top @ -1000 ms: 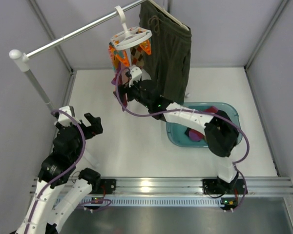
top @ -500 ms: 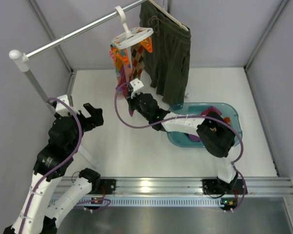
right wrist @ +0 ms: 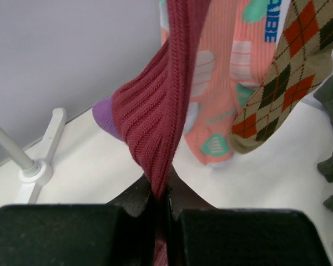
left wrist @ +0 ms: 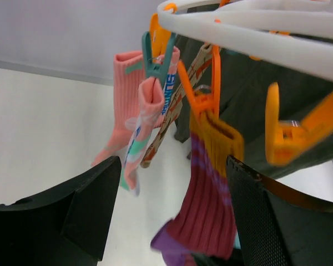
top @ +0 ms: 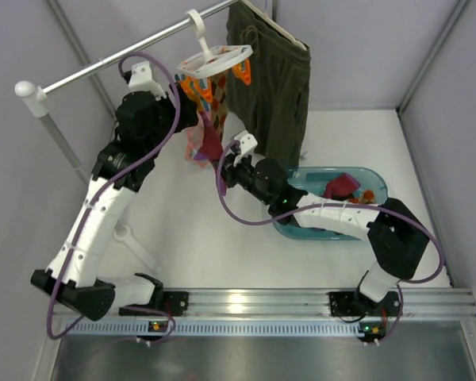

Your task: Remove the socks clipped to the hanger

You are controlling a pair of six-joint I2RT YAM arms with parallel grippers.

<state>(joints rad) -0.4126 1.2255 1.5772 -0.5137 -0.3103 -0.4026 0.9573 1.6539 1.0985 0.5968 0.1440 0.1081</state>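
The maroon sock (right wrist: 155,111) hangs from an orange peg (left wrist: 213,119) of the hanger (top: 218,59), high over the table (top: 182,230). The right claw (right wrist: 166,194), reaching forward, is clamped on its lower part. The left claw (left wrist: 172,166), raised high, is spread apart near the peg. Next, probably, a downward pull must free it.

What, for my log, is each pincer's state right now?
Left pincer: open, gripping nothing.
Right pincer: closed on the maroon sock.
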